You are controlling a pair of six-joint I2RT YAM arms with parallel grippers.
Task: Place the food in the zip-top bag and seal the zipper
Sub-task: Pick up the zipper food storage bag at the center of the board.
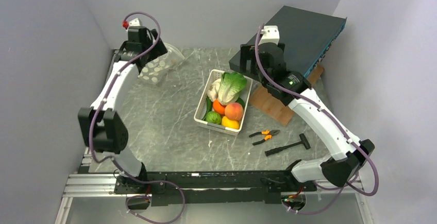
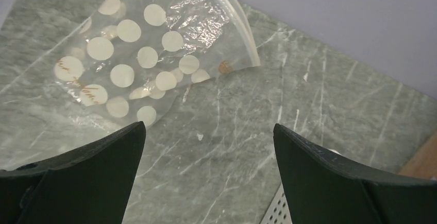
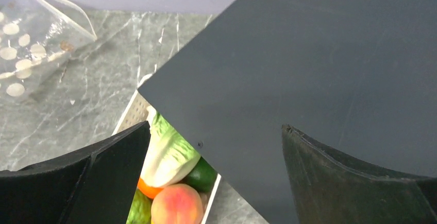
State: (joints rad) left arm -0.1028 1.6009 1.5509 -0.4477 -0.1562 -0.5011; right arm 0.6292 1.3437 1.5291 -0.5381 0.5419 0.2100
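Left gripper (image 2: 208, 131): fingers spread wide, nothing between them, hanging over bare marble just short of the zip-top bag (image 2: 139, 54). Right gripper (image 3: 216, 131): also wide and empty, poised at the corner of the dark equipment box (image 3: 309, 80), above the far end of the white slotted basket (image 1: 201, 105).

Bag position: far-left corner of the table, near the back wall, lying crumpled and mostly flat. The zipper (image 2: 242, 23) runs along the edge facing the back wall. You cannot tell from these views whether the mouth is open.

Food position: all of it is in the basket, well apart from the bag. Lettuce (image 1: 231, 86) lies on top beside the mushroom (image 1: 214, 87). Orange (image 1: 219, 106), peach (image 1: 234, 111), lemon (image 1: 230, 123) and lime (image 1: 213, 117) sit below, with a dark green vegetable (image 1: 208, 103) along the wall. Nothing is bagged yet.

Risks to watch:
- The film is thin and lies close to the marble. A pinch may only push it toward the wall, or catch both layers and hold the mouth shut.
- The left wrist is near the corner walls, so reaching over the bag could bump them.
- If the right gripper drops straight down, a finger could clip the box corner before it reaches the lettuce.
- The basket looks light. A tight grab on wedged fruit may lift or drag it.
- Round fruit dropped at a slack mouth will likely roll off.
- The lettuce looks bulky. If it goes in last, it may keep the zipper from closing.
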